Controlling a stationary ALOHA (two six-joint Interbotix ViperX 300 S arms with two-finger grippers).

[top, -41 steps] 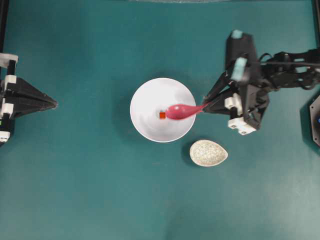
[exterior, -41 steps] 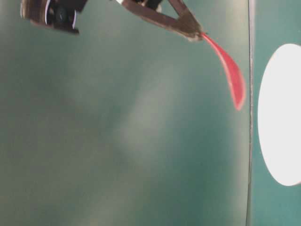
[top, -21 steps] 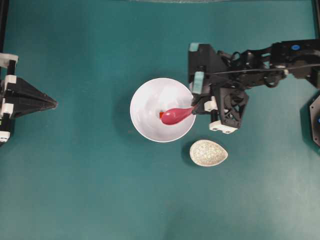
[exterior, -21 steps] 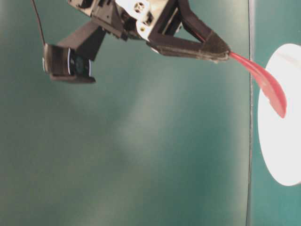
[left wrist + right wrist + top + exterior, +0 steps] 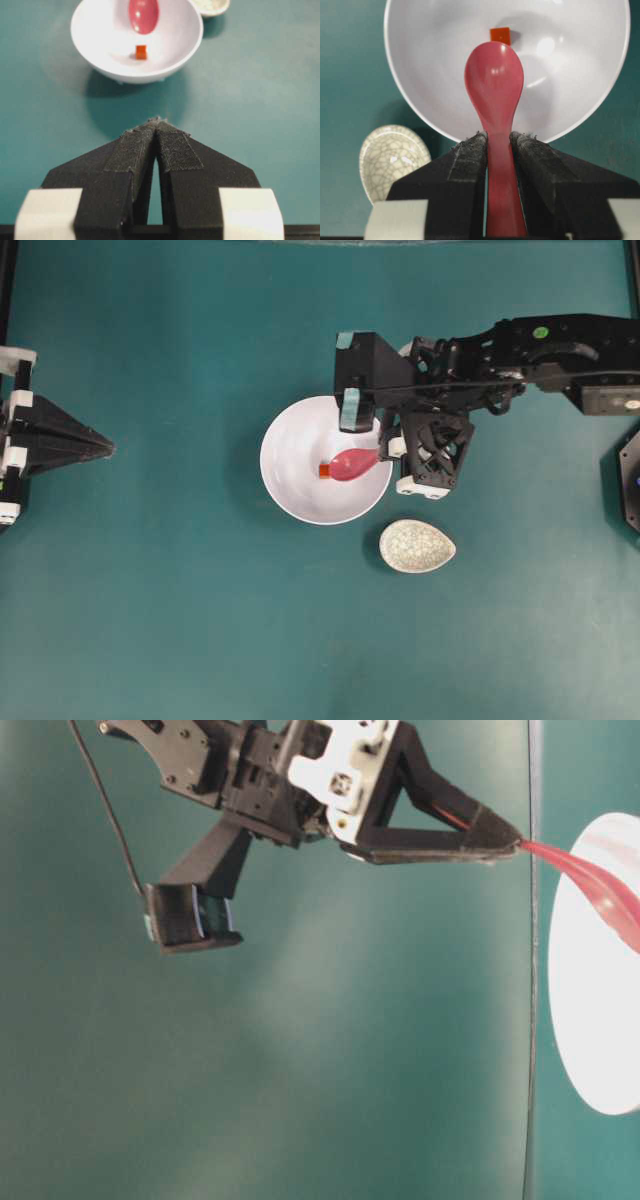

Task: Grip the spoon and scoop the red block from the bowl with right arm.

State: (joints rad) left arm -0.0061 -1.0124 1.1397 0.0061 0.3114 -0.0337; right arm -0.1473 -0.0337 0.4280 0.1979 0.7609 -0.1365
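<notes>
Over the last second the right pincer, clamped on the spoon handle, has swung in over the bowl rim, bringing the scoop just behind the red block, so scooping looks imminent; the left pincer rests closed.

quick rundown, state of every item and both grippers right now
spoon: held by its handle, scoop inside the bowl just behind the block
red block: resting in the bowl, not on the spoon
bowl: upright on the table
speckled dish: empty, beside the bowl
right gripper: shut on the spoon
left gripper: shut, holding nothing, away from the bowl
</notes>
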